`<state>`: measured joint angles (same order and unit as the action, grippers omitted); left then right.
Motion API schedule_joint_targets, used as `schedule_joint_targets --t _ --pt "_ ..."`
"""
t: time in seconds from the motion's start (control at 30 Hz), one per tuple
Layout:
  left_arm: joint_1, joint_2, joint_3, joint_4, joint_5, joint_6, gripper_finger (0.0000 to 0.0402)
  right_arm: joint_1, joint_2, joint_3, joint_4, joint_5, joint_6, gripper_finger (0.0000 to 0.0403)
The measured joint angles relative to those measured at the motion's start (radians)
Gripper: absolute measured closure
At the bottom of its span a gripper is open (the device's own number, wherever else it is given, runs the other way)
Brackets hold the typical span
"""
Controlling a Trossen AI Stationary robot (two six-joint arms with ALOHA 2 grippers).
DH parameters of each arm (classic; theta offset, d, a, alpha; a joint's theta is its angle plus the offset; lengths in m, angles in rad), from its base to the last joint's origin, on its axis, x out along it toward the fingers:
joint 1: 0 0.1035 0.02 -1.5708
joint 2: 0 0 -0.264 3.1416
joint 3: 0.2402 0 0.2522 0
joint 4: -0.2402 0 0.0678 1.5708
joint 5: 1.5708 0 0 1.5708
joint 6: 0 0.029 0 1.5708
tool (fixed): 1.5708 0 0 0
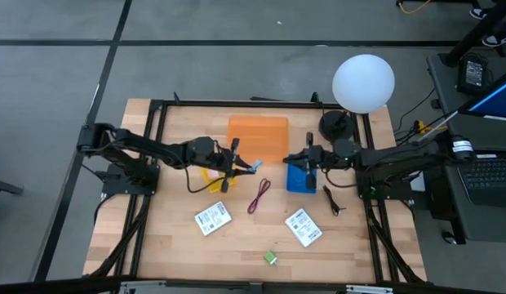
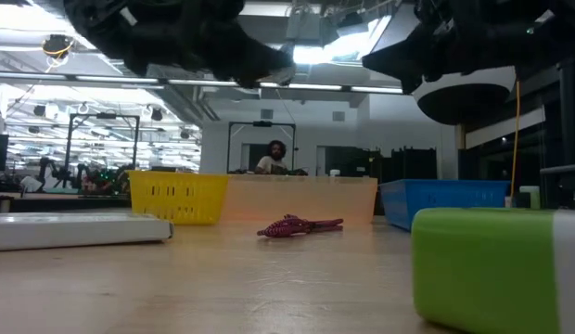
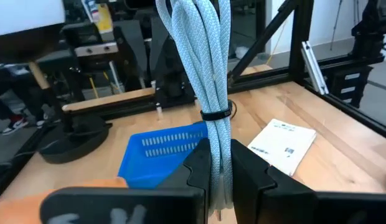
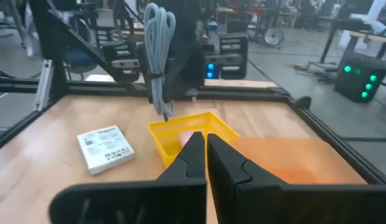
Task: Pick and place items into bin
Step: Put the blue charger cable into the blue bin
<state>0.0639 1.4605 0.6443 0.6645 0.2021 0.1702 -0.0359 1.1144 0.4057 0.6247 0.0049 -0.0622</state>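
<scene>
My left gripper [image 1: 233, 160] is shut on a grey-blue cord bundle [image 3: 213, 74] to the right of the yellow bin [image 1: 212, 176]; the bundle also shows in the right wrist view [image 4: 159, 56]. My right gripper [image 1: 307, 160] hovers over the blue bin [image 1: 300, 180], its fingers [image 4: 192, 155] shut and empty. On the table lie a dark red looped cord [image 1: 259, 196], two white labelled packets [image 1: 212, 218] [image 1: 303, 227], a green block [image 1: 271, 258] and a thin black piece [image 1: 333, 200]. My left gripper pinches the cord bundle between its two fingers [image 3: 249, 171], just behind the black tie [image 3: 216, 114] round the strands. The fingers lie across the bundle, which sticks out past the fingertips. The bundle is lifted clear, to the right of the yellow bin.
An orange bin [image 1: 258, 137] stands at the back middle, between the yellow and blue bins. A white round lamp [image 1: 363, 82] stands at the far right corner. A black frame [image 1: 237, 104] runs round the table. In the low view the green block [image 2: 491, 269] sits close to the camera.
</scene>
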Motion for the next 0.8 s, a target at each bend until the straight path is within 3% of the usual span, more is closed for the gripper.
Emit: schedule_joint_targets --t 0.17,0.37,0.57,0.8 --pt "-0.012 0.050 0.053 -0.002 -0.008 0.023 0.0373 0.042 0.030 0.000 0.059 0.000 -0.052 0.0394" --pt "-0.012 0.093 0.090 -0.001 -0.114 -0.007 0.0373 0.101 0.032 0.000 0.092 0.000 -0.048 0.0329" --pt "-0.026 0.144 0.135 0.004 -0.115 -0.027 0.0373 0.127 0.032 0.000 0.098 0.001 -0.047 0.0267" --pt "-0.059 0.204 0.213 0.013 -0.115 0.017 0.0373 0.127 0.032 0.000 0.113 0.001 -0.020 0.0234"
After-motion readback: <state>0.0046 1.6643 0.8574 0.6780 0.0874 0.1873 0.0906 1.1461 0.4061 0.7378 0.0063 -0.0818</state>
